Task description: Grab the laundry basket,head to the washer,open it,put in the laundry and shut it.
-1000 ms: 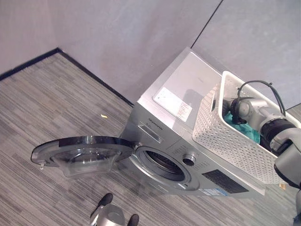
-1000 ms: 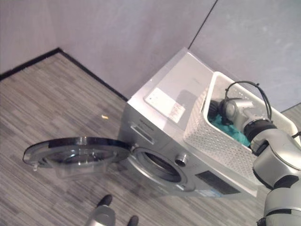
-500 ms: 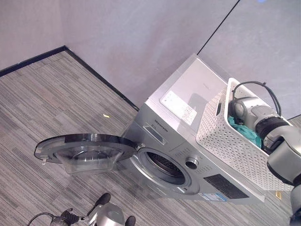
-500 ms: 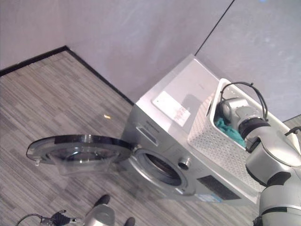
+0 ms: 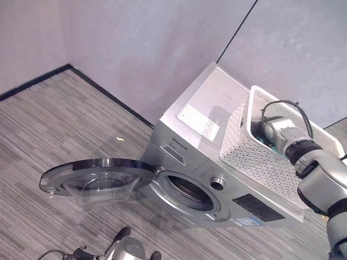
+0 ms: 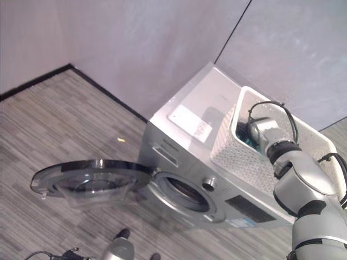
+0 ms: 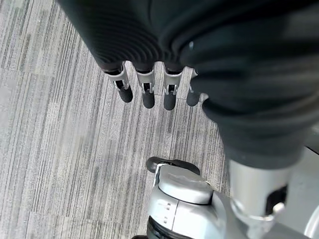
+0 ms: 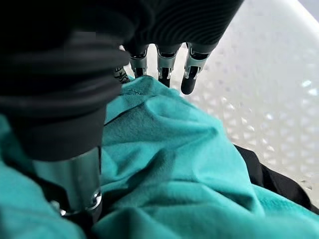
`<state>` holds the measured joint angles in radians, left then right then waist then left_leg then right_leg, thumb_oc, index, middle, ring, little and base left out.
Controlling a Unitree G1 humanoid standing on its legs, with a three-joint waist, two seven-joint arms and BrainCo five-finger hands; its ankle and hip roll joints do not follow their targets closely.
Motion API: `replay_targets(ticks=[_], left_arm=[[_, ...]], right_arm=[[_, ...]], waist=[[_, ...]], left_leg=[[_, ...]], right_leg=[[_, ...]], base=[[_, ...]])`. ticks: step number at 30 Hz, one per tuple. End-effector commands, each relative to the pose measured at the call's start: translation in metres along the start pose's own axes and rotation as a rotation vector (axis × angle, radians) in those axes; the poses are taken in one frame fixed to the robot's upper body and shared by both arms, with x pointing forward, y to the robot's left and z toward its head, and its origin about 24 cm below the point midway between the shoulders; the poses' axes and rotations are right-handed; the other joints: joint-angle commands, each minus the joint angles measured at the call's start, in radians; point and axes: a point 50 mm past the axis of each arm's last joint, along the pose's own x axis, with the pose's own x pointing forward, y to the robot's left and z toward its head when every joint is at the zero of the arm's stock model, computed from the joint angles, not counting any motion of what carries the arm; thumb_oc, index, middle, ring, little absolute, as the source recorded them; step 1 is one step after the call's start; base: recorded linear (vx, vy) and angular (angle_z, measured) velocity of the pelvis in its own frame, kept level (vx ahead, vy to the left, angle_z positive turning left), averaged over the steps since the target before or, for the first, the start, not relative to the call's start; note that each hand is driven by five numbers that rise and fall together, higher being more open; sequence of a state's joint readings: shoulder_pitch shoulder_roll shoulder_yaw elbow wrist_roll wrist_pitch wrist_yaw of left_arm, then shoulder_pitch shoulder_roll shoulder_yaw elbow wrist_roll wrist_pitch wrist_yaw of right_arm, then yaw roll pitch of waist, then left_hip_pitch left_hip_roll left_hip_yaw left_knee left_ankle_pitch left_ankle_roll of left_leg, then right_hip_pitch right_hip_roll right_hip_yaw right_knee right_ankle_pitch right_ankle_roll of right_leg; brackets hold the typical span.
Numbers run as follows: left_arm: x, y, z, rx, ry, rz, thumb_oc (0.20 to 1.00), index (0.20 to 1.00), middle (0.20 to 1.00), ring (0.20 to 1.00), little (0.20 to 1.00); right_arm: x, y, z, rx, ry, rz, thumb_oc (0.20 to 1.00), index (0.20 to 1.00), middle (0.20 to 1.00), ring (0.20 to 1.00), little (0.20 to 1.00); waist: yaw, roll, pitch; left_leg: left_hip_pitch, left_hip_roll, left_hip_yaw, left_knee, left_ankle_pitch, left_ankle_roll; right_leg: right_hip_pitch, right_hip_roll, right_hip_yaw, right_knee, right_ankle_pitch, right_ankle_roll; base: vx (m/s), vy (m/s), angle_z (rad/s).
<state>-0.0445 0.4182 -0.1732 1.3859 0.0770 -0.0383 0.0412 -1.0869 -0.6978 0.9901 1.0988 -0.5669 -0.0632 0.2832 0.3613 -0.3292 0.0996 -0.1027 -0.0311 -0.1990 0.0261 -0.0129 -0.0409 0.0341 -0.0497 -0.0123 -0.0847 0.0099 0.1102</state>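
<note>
teal laundry (image 8: 189, 164) lies in the basket (image 5: 255, 157) under the right robot hand (image 8: 164, 69).

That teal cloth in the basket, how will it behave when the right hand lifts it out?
Probably floppy: the teal cloth lies in soft folds, so it should sag and trail from the right hand. Likely light for its bulk. It may drag the black garment tucked beside it in the white basket, so lift slowly.

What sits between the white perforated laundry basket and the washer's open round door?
In the left eye view: the silver washer's front panel with control knob and open drum mouth.
</note>
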Motion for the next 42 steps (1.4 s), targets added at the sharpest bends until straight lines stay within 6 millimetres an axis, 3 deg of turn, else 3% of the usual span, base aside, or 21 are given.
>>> replay_targets(ticks=[1, 2, 3, 8, 15, 18, 20, 21, 23, 24, 28, 29, 37, 38, 42], left_arm=[[-0.001, 0.005, -0.01, 0.011, 0.06, 0.016, 1.0, 1.0, 1.0, 1.0, 1.0], [-0.001, 0.003, -0.011, 0.01, 0.061, 0.012, 1.0, 1.0, 1.0, 1.0, 1.0], [-0.001, 0.001, -0.011, 0.009, 0.062, 0.006, 1.0, 1.0, 1.0, 1.0, 1.0], [-0.001, -0.011, -0.01, 0.003, 0.051, -0.019, 1.0, 1.0, 1.0, 1.0, 1.0], [-0.003, -0.03, -0.015, -0.011, 0.056, -0.052, 1.0, 1.0, 1.0, 1.0, 1.0], [-0.005, -0.034, -0.023, -0.016, 0.08, -0.059, 1.0, 1.0, 1.0, 1.0, 1.0], [-0.006, -0.037, -0.029, -0.021, 0.099, -0.062, 1.0, 1.0, 1.0, 1.0, 1.0], [-0.008, -0.04, -0.035, -0.017, 0.113, -0.066, 1.0, 1.0, 1.0, 1.0, 1.0], [-0.008, -0.04, -0.036, -0.013, 0.117, -0.064, 1.0, 1.0, 1.0, 1.0, 1.0], [-0.008, -0.04, -0.037, -0.003, 0.117, -0.057, 1.0, 1.0, 1.0, 1.0, 1.0], [-0.008, -0.04, -0.037, 0.003, 0.116, -0.05, 1.0, 1.0, 1.0, 1.0, 1.0], [-0.008, -0.042, -0.036, 0.002, 0.111, -0.045, 1.0, 1.0, 1.0, 1.0, 1.0], [-0.009, -0.054, -0.03, -0.001, 0.095, -0.044, 1.0, 1.0, 1.0, 1.0, 1.0], [-0.009, -0.058, -0.025, -0.029, 0.08, -0.039, 1.0, 1.0, 1.0, 1.0, 1.0], [-0.008, -0.057, -0.021, -0.051, 0.068, -0.027, 1.0, 1.0, 1.0, 1.0, 1.0]], right_arm=[[0.005, 0.022, -0.003, -0.069, 0.055, 0.082, 1.0, 1.0, 1.0, 1.0, 1.0], [0.005, 0.025, -0.004, -0.064, 0.062, 0.082, 0.809, 0.809, 0.809, 0.809, 0.809], [0.005, 0.028, -0.006, -0.054, 0.069, 0.083, 0.2, 0.2, 0.2, 0.2, 0.2], [0.004, 0.031, -0.015, -0.004, 0.103, 0.035, 0.2, 0.2, 0.2, 0.2, 0.2], [-0.002, 0.008, -0.03, 0.159, 0.126, -0.135, 0.2, 0.2, 0.2, 0.2, 0.2], [-0.008, -0.004, -0.04, 0.34, 0.117, -0.24, 0.2, 0.2, 0.2, 0.2, 0.2], [-0.013, -0.012, -0.048, 0.55, 0.098, -0.338, 0.2, 0.2, 0.2, 0.2, 0.2], [-0.018, -0.01, -0.061, 0.75, 0.113, -0.407, 0.2, 0.2, 0.2, 0.2, 0.2], [-0.021, -0.01, -0.068, 0.828, 0.126, -0.448, 0.2, 0.2, 0.2, 0.2, 0.2], [-0.029, -0.02, -0.083, 1.004, 0.135, -0.577, 0.2, 0.2, 0.2, 0.2, 0.2], [-0.034, -0.027, -0.086, 1.102, 0.104, -0.641, 0.2, 0.2, 0.2, 0.2, 0.2], [-0.038, -0.033, -0.089, 1.249, 0.065, -0.728, 0.2, 0.2, 0.2, 0.2, 0.2], [-0.053, -0.076, -0.073, 1.736, -0.234, -1.004, 0.2, 0.2, 0.2, 0.2, 0.2], [-0.061, -0.097, -0.06, 1.887, -0.406, -1.05, 0.2, 0.2, 0.2, 0.2, 0.2], [-0.065, -0.105, -0.053, 2.031, -0.513, -1.088, 0.2, 0.2, 0.2, 0.2, 0.2]], waist=[[-0.031, 0.022, 0.01], [-0.035, 0.027, 0.007], [-0.039, 0.033, 0.004], [-0.06, 0.058, -0.008], [-0.092, 0.09, -0.028], [-0.105, 0.101, -0.038], [-0.118, 0.109, -0.05], [-0.127, 0.115, -0.062], [-0.128, 0.118, -0.068], [-0.136, 0.125, -0.079], [-0.141, 0.129, -0.089], [-0.145, 0.136, -0.097], [-0.165, 0.162, -0.13], [-0.172, 0.173, -0.139], [-0.172, 0.177, -0.141]], left_leg=[[0.028, 0.012, -0.004, -0.092, 0.014, 0.025], [0.029, 0.012, -0.003, -0.092, 0.013, 0.026], [0.03, 0.013, -0.002, -0.093, 0.014, 0.026], [0.035, 0.013, 0.001, -0.092, 0.015, 0.026], [0.045, 0.015, 0.019, -0.088, 0.012, 0.028], [0.051, 0.016, 0.027, -0.087, 0.012, 0.028], [0.056, 0.017, 0.034, -0.087, 0.011, 0.03], [0.065, 0.019, 0.038, -0.086, 0.008, 0.03], [0.069, 0.019, 0.039, -0.088, 0.007, 0.03], [0.075, 0.02, 0.042, -0.088, 0.005, 0.031], [0.081, 0.02, 0.044, -0.088, 0.002, 0.031], [0.087, 0.02, 0.044, -0.087, 0.0, 0.032], [0.113, 0.023, 0.056, -0.086, -0.01, 0.033], [0.117, 0.025, 0.068, -0.085, -0.01, 0.034], [0.112, 0.025, 0.076, -0.079, -0.004, 0.033]], right_leg=[[-0.036, -0.038, 0.014, -0.003, 0.037, 0.037], [-0.035, -0.037, 0.016, -0.003, 0.038, 0.037], [-0.036, -0.036, 0.017, -0.003, 0.037, 0.037], [-0.035, -0.035, 0.021, -0.003, 0.035, 0.036], [-0.031, -0.034, 0.037, -0.003, 0.035, 0.036], [-0.026, -0.034, 0.043, -0.003, 0.033, 0.035], [-0.023, -0.033, 0.048, -0.003, 0.033, 0.035], [-0.017, -0.034, 0.049, -0.003, 0.03, 0.035], [-0.013, -0.034, 0.051, -0.003, 0.028, 0.034], [-0.008, -0.035, 0.05, -0.003, 0.024, 0.034], [-0.001, -0.036, 0.051, -0.003, 0.022, 0.033], [0.004, -0.036, 0.053, -0.003, 0.02, 0.032], [0.022, -0.036, 0.066, -0.003, 0.015, 0.026], [0.018, -0.036, 0.079, -0.003, 0.02, 0.026], [0.013, -0.038, 0.087, -0.003, 0.031, 0.026]], base=[[-0.01, -0.035, -0.08], [-0.01, -0.028, -0.11], [-0.01, -0.023, -0.09], [-0.02, -0.015, -0.06], [-0.01, -0.003, -0.03], [-0.02, 0.0, -0.08], [-0.01, 0.006, -0.08], [0.01, 0.006, -0.09], [0.01, -0.002, -0.08], [0.0, -0.007, -0.09], [0.0, -0.001, -0.01], [0.0, 0.0, 0.0], [0.0, 0.014, -0.06], [-0.03, 0.029, -0.07], [-0.04, 0.014, -0.1]])
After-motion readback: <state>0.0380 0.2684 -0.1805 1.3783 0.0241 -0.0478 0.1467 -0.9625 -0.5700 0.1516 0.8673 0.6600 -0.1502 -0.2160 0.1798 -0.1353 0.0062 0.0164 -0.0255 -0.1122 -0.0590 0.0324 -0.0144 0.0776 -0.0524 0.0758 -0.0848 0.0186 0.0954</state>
